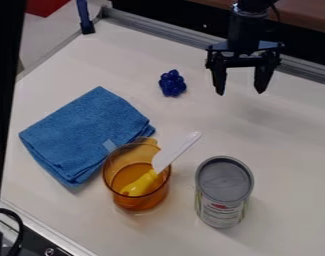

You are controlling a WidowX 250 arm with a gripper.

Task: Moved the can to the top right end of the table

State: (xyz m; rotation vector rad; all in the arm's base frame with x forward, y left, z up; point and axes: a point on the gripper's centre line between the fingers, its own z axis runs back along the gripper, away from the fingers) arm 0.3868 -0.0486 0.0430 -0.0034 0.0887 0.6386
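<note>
The gripper (241, 91) hangs over the upper right part of the table (285, 145), its two fingers spread apart with nothing between them. A can (222, 192) with a grey lid and a printed label stands upright at the lower right, well below the gripper in the view and apart from it.
Left of the can stands an orange see-through cup (139, 201) holding a yellow-handled utensil with a white blade (175, 151). A folded blue cloth (88, 132) lies at the left, and a dark blue knobbly object (172, 83) sits near the top. A metal rail (171, 34) edges the table's back.
</note>
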